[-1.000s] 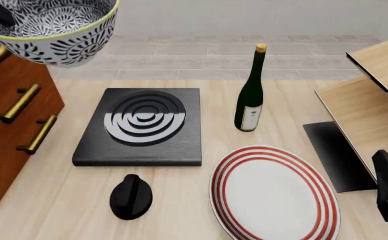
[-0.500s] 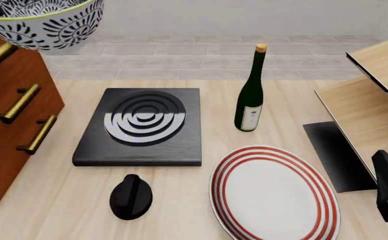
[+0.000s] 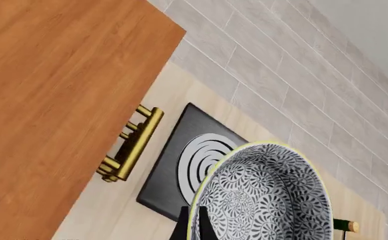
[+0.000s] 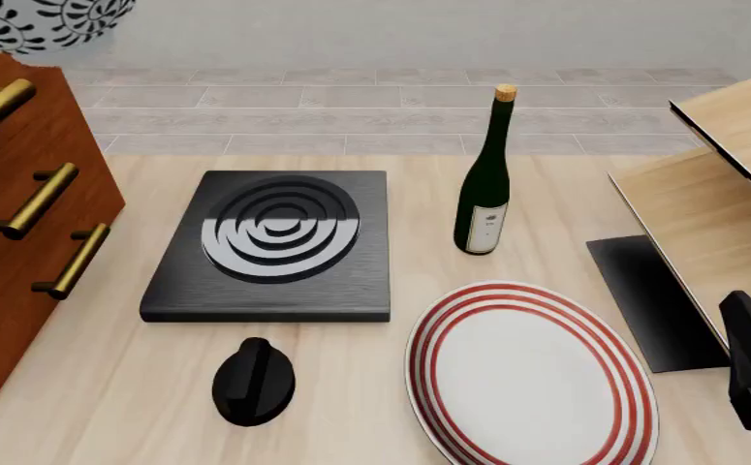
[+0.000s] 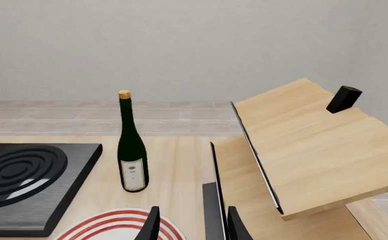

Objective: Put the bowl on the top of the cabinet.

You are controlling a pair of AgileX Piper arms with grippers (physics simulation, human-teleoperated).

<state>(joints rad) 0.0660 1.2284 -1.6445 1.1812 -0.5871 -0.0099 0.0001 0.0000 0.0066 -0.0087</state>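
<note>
The bowl [image 3: 267,197], white with a dense black swirl pattern and a pale yellow rim, hangs in the air beside and above the cabinet. My left gripper [image 3: 192,227] is shut on its rim, one finger inside and one outside. In the front view only the bowl's underside [image 4: 42,21] shows at the top left corner, over the cabinet [image 4: 19,203]. The cabinet's flat reddish-brown top [image 3: 47,95] is bare, and its brass handles [image 3: 130,145] show below the edge. My right gripper [image 5: 192,227] stands open and holds nothing, low at the table's right side.
A black hotplate [image 4: 274,242] lies mid-table with a black knob [image 4: 252,381] in front of it. A green wine bottle [image 4: 485,184] stands behind a red-ringed plate [image 4: 530,378]. A pale wood shelf structure [image 4: 724,194] fills the right side.
The bowl has risen and moved left with my left gripper, mostly leaving the front view's top left corner. The right arm has not moved.
</note>
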